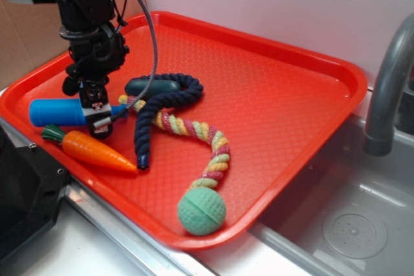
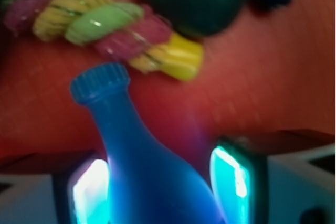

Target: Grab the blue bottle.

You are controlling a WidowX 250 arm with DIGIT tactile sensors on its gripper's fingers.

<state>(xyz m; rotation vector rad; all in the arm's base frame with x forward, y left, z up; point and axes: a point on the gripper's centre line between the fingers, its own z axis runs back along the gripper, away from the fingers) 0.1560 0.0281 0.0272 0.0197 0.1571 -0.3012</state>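
Note:
The blue bottle [image 1: 55, 112] lies on its side at the left of the red tray [image 1: 278, 95], neck pointing right. My gripper [image 1: 98, 114] reaches down over its shoulder, one finger on each side. In the wrist view the blue bottle [image 2: 142, 161] fills the space between the pads of my gripper [image 2: 160, 177]. The left pad [image 2: 89, 192] presses against it. The right pad [image 2: 231, 182] meets the widening body at the bottom of the frame. The capped neck points at the coloured rope [image 2: 105, 22].
An orange toy carrot [image 1: 97, 150] lies just in front of the bottle. A dark teal toy [image 1: 152, 86] with navy rope and a multicoloured rope [image 1: 187, 127] ending in a green ball [image 1: 202, 211] lie to the right. A grey faucet [image 1: 388, 88] and sink [image 1: 349, 224] are beyond the tray.

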